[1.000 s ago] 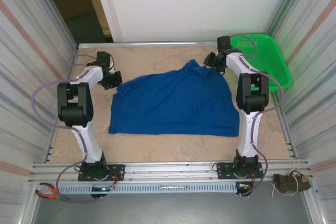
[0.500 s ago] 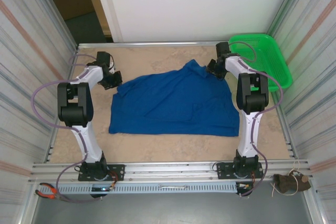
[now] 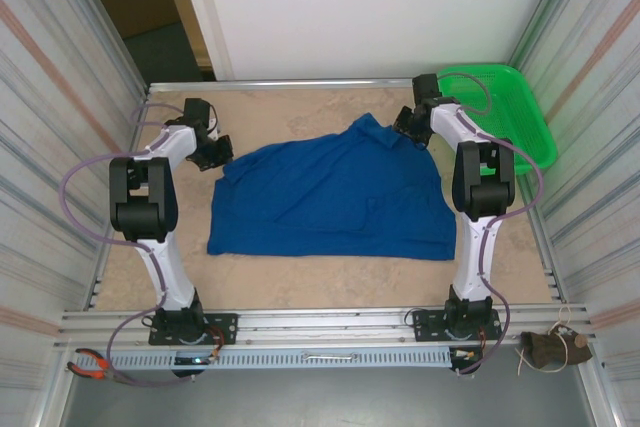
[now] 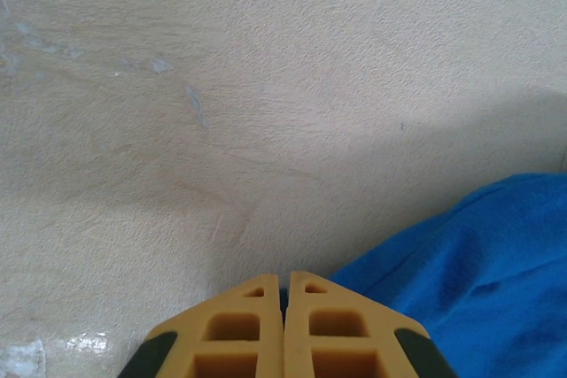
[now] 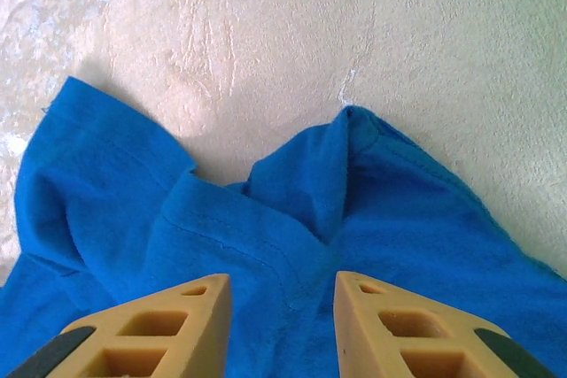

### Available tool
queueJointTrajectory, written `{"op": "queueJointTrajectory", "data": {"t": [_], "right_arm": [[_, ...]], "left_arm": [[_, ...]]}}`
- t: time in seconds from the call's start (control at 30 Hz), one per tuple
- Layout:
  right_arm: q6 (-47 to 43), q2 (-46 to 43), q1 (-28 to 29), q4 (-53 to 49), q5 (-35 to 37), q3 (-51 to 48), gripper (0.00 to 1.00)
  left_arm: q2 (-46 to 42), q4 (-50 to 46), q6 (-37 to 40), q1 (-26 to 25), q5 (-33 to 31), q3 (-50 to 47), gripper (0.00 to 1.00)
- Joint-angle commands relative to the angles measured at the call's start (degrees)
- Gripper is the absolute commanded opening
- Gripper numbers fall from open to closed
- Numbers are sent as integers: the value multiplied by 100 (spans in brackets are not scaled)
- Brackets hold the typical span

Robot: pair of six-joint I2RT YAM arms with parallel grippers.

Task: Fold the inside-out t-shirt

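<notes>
At the left of the top view the left end effector (image 3: 210,152) sits by the upper-left corner of the blue inside-out t-shirt (image 3: 330,197), which lies spread across the middle of the desk (image 3: 300,112). Its wrist view shows the fingers pressed together on the shirt's edge, the cloth just to their right. Any pull from there would likely bring the held corner along and skew the shirt. At the upper right, the right end effector (image 5: 282,285) is spread over a bunched ridge near the neckline. A pinch there may catch too many layers, or just one, and drag a crease into the fold. The green mesh basket (image 3: 500,107) is close by; a lifted hem could snag it.
</notes>
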Motion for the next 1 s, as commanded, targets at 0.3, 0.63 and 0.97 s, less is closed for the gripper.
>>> {"op": "queueJointTrajectory", "data": {"t": [0.3, 0.63, 0.97], "right_arm": [[251, 109, 27, -120, -93, 168, 37], [335, 194, -28, -68, -206, 196, 21], [-105, -293, -150, -48, -486, 492, 0]], "left_arm": [[-9, 2, -20, 44, 132, 208, 0], [-28, 19, -34, 48, 131, 206, 0], [175, -84, 30, 102, 211, 768, 0]]}}
